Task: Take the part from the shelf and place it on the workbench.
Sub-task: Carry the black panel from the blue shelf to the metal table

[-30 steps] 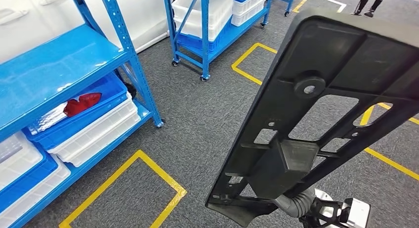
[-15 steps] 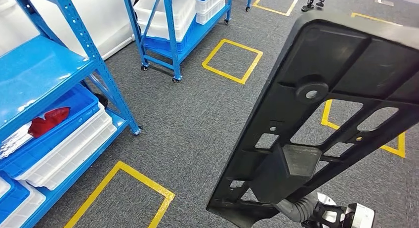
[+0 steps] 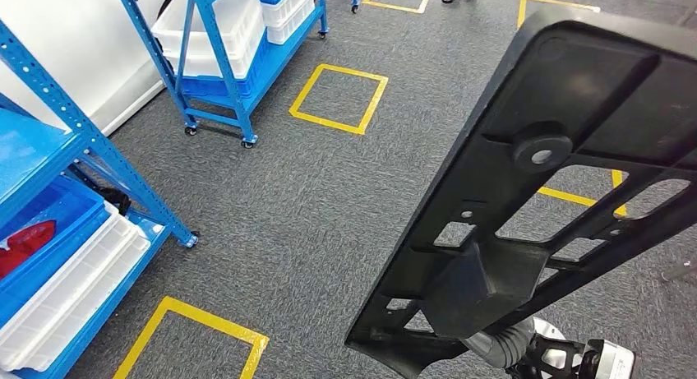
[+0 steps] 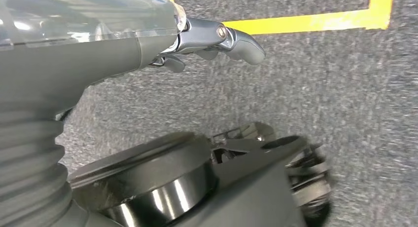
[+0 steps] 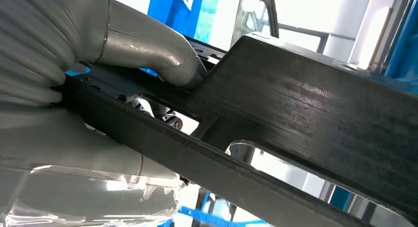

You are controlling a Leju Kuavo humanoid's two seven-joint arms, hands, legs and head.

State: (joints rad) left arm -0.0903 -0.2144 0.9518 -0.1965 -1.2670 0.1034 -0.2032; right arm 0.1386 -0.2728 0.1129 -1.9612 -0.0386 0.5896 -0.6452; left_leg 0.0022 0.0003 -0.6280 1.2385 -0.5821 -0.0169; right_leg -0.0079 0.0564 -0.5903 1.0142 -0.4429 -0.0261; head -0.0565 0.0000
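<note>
1. The right hand [image 5: 98, 89] has its fingers and thumb [image 5: 162, 59] closed around a bar near one end of the black part [image 3: 542, 182]. The grip sits at the lower end, so most of the part rises up and away from the fingers, tilted across the head view.

2. The part is off the shelf and in the air, carried over the grey carpet [image 3: 312, 198]. Its ribbed, cut-out side faces the head camera. Holding it by an inner bar probably gives the fingers something narrow enough to wrap.

3. The left hand [image 4: 217, 40] hangs over the carpet near a yellow floor line [image 4: 305, 22]. Its fingers are loosely bent with nothing in them, touching nothing.

4. Well away from the holding fingers stand the blue shelf [image 3: 57, 173] with white bins [image 3: 66, 297] and a wheeled blue rack [image 3: 222, 58].

5. No workbench can be seen, so I judge this the carrying stage, with placing not yet done.
</note>
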